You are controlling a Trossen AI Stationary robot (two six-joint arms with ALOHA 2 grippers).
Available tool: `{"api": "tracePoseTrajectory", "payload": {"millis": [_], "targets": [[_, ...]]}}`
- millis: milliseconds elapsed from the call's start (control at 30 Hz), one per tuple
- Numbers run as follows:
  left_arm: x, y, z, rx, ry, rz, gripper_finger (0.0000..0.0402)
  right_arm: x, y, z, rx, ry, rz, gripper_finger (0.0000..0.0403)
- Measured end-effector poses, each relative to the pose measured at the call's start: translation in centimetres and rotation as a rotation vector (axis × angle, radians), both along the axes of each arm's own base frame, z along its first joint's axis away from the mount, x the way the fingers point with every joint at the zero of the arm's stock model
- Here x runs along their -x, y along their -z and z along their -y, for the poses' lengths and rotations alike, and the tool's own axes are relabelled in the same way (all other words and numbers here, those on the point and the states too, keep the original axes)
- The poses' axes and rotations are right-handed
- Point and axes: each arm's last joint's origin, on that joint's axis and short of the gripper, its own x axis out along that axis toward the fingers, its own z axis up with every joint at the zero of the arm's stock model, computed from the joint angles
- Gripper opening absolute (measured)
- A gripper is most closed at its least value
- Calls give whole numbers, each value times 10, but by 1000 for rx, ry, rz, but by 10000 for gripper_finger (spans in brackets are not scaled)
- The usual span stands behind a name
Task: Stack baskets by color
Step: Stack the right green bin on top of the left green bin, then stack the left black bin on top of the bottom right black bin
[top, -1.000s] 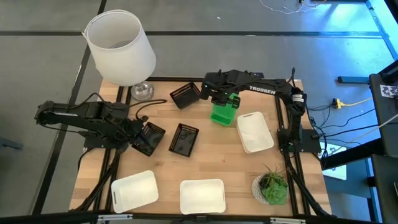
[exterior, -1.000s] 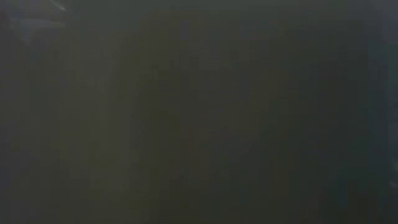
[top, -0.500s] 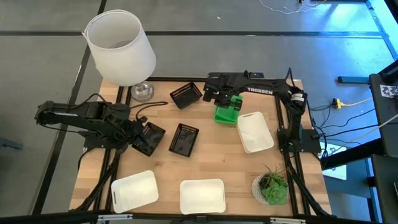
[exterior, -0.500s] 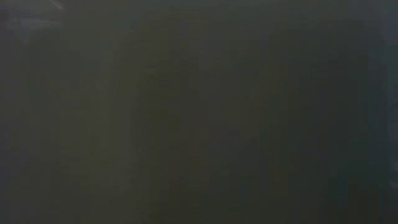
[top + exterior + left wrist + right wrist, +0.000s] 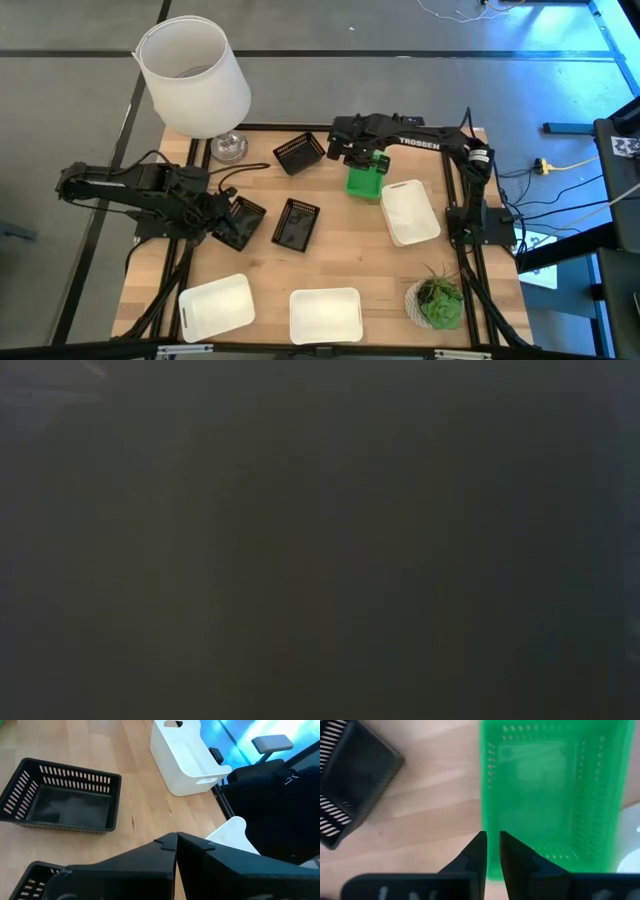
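Green basket (image 5: 550, 795) just past R gripper (image 5: 491, 845), fingers slightly apart, straddling its near wall

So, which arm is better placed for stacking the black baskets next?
The left. Its tool rests shut at one black basket, with another just beside; the right tool is at the green basket.

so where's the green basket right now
In the high view the green basket sits just right of the table's middle, just under the right gripper, beside a white basket.
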Motion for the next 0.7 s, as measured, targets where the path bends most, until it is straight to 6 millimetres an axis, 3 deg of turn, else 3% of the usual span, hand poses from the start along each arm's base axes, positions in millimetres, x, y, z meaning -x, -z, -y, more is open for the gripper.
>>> {"api": "tracePoseTrajectory", "payload": {"millis": [167,300,533,700], "targets": [[0,0,0,1,-6,-1,0,-3,-15,-5,68,-44,-9,50],[0,0,0,2,-8,0,0,-12,-34,-22,215,-256,-33,51],[-1,-1,0,135,-108,-65,0,-32,-74,-95,493,-687,-35,51],[-1,-1,-1,119,-137,-61,0,-32,-102,-152,625,-949,-7,51]]}}
